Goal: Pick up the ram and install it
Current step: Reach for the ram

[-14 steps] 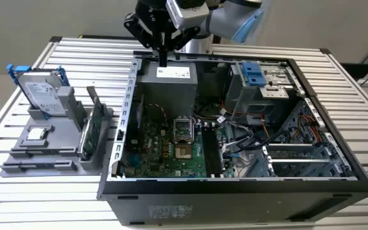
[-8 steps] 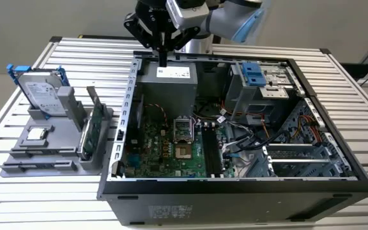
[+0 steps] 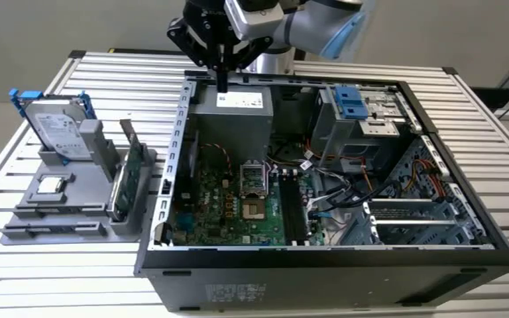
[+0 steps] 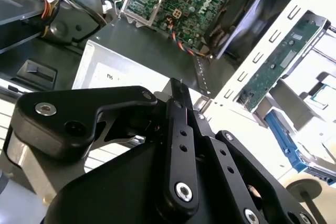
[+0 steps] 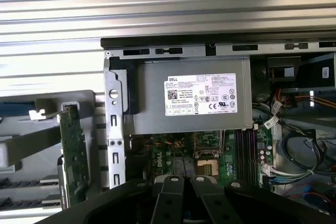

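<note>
My gripper (image 3: 223, 86) hangs over the far wall of the open computer case (image 3: 325, 255), just above the grey power supply (image 3: 230, 112). Its black fingers (image 4: 177, 90) are pressed together with nothing between them. The ram (image 3: 117, 192) is the thin dark sticks lying in the two long slots at the front of the grey holder (image 3: 60, 222), outside the case at the exterior view's left. It is well apart from the gripper. The second wrist view shows an expansion card as a long green strip with dark chips. Dark memory slots (image 3: 294, 209) lie on the green motherboard (image 3: 223, 205).
In the same holder stand a silver hard drive in a blue frame (image 3: 60, 129) and a small square chip (image 3: 51, 185). Cable bundles (image 3: 343, 192) and a drive cage (image 3: 360, 116) fill the case's right half. Everything rests on a slatted metal table (image 3: 104, 73).
</note>
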You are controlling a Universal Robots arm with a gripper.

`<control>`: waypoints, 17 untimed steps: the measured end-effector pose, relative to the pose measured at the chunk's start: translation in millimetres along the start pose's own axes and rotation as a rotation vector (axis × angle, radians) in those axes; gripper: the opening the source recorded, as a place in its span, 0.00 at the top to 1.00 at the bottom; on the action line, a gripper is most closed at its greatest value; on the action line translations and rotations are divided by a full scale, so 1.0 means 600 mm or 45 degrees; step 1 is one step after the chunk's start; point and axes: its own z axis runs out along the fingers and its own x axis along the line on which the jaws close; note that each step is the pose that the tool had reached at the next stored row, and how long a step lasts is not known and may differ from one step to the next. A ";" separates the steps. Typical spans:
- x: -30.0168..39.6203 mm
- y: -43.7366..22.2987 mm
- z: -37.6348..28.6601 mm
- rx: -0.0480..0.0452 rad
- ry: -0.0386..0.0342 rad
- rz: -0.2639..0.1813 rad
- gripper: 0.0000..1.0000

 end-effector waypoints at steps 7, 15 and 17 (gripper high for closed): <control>0.009 -0.001 0.000 0.000 0.0000 0.000 1.00; 0.020 -0.001 -0.001 0.000 0.0000 0.000 1.00; 0.023 -0.002 -0.001 0.000 0.0000 0.000 1.00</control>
